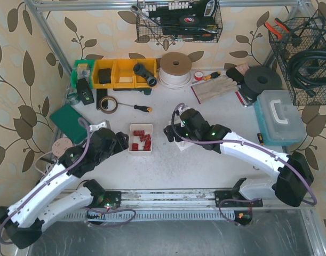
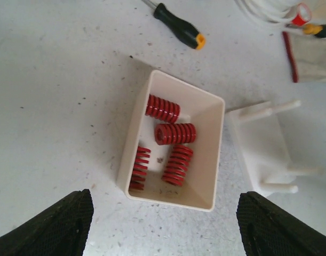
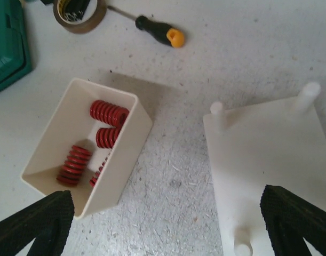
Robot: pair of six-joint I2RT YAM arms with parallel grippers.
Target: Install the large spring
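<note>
A white open bin (image 1: pixel 141 137) holds several red springs (image 2: pixel 175 133); I cannot tell which is the large spring. To its right lies a white plate with upright pegs (image 3: pixel 269 154), also seen in the left wrist view as the pegged plate (image 2: pixel 261 149). My left gripper (image 2: pixel 165 216) hangs open just short of the bin's (image 2: pixel 205 160) near wall, with nothing between its fingers. Over the bare strip between the bin (image 3: pixel 128 149) and the plate, my right gripper (image 3: pixel 168 218) stands open and empty. In the top view the left gripper (image 1: pixel 120 141) is left of the bin and the right gripper (image 1: pixel 173 132) is over the plate.
A black-and-orange screwdriver (image 1: pixel 137 107) and a tape roll (image 1: pixel 107 103) lie beyond the bin. A green box (image 1: pixel 69 121) sits far left. Yellow bins (image 1: pixel 124 73), a cord spool (image 1: pixel 175 68) and a pale blue case (image 1: pixel 280 117) line the back and right.
</note>
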